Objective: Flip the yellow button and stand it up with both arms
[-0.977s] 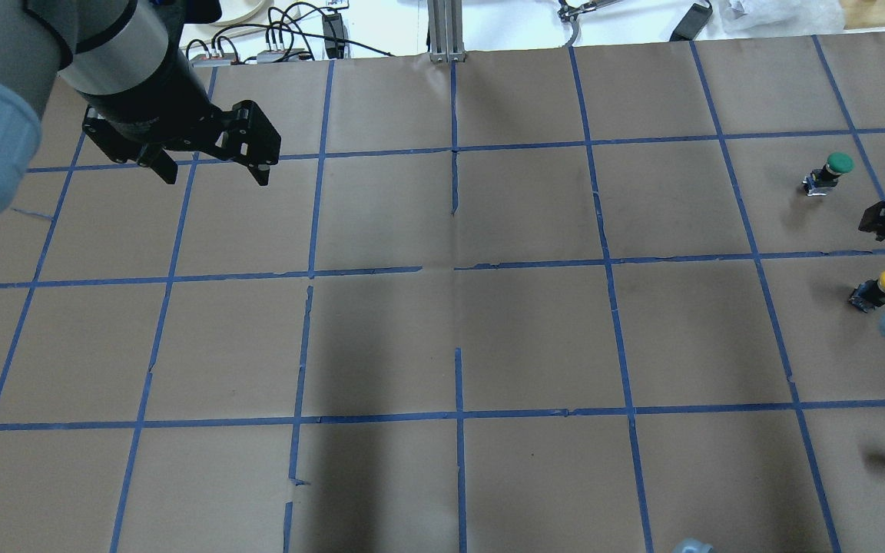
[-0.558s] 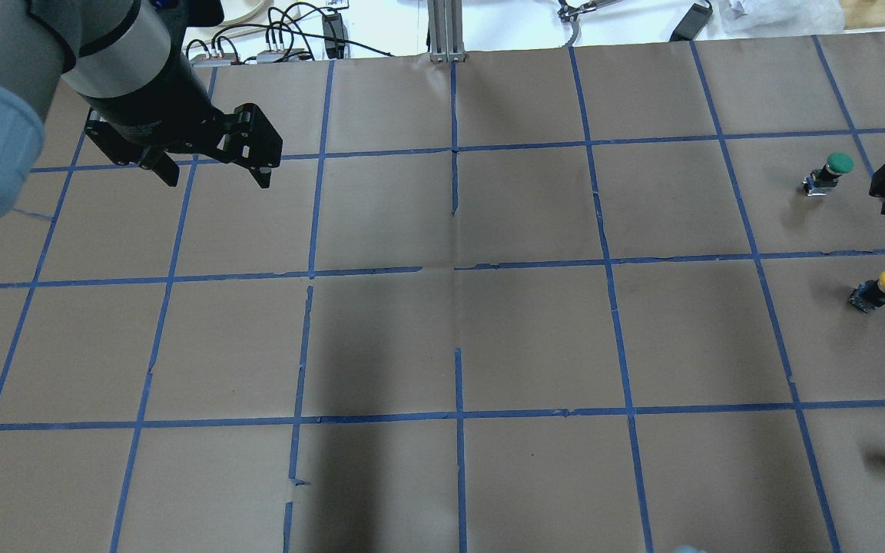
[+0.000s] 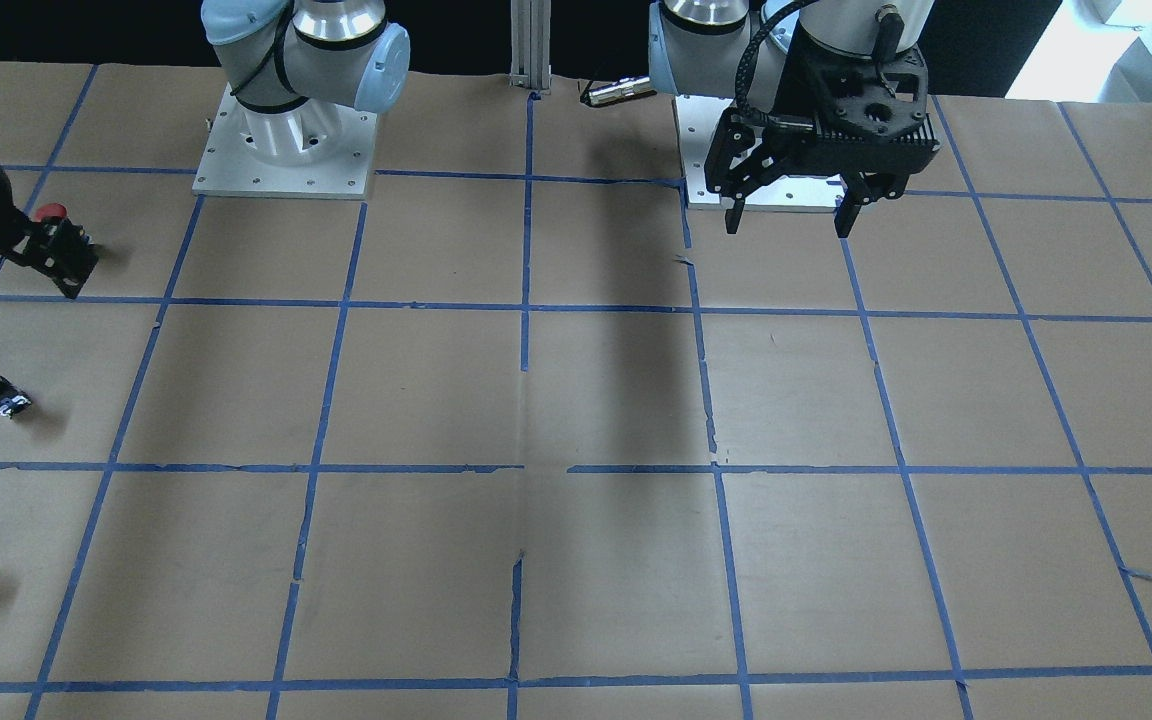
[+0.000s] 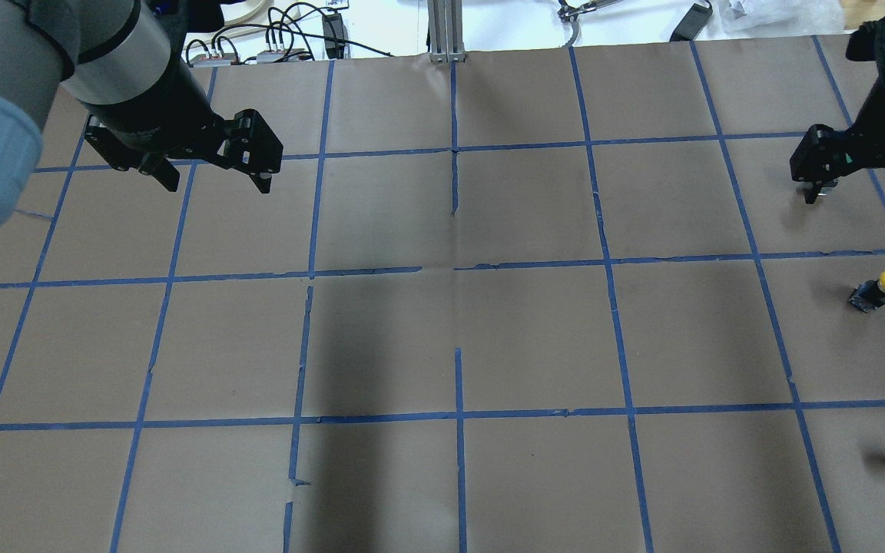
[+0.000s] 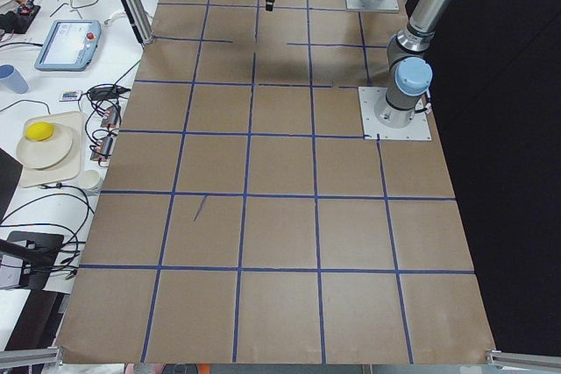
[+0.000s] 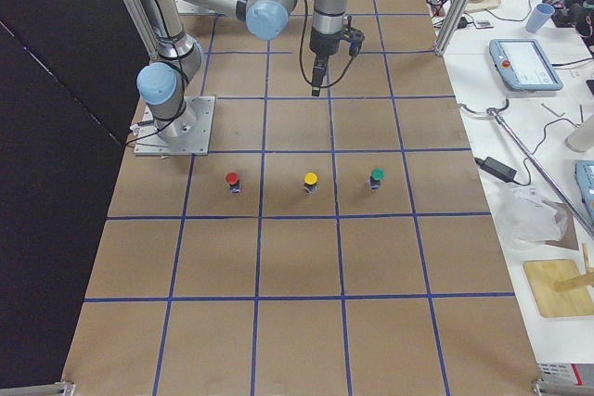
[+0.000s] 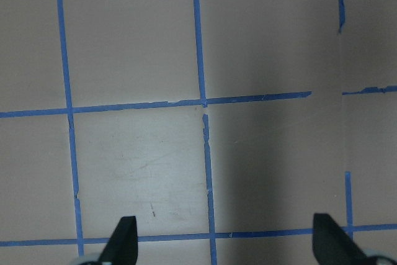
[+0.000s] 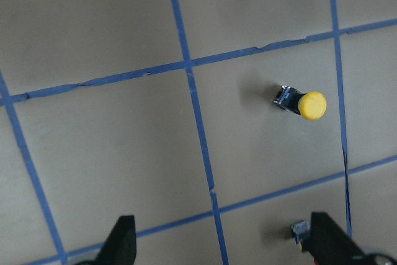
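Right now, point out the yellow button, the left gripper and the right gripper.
yellow button (image 4: 880, 289), overhead view, where the cap meets the black body.
left gripper (image 4: 217, 183), overhead view, midway between its open fingertips.
right gripper (image 4: 861, 198), overhead view, midway between its open fingertips.

Bright, even light; a soft broad shadow (image 4: 381, 369) darkens the table (image 4: 688, 338) from centre to 6 o'clock; sharp focus.

a robotics lab. the brown-papered table (image 4: 535, 338) is gridded in blue tape (image 4: 381, 418). a teach pendant (image 6: 524, 64) and cables (image 4: 281, 31) lie along its far edge.
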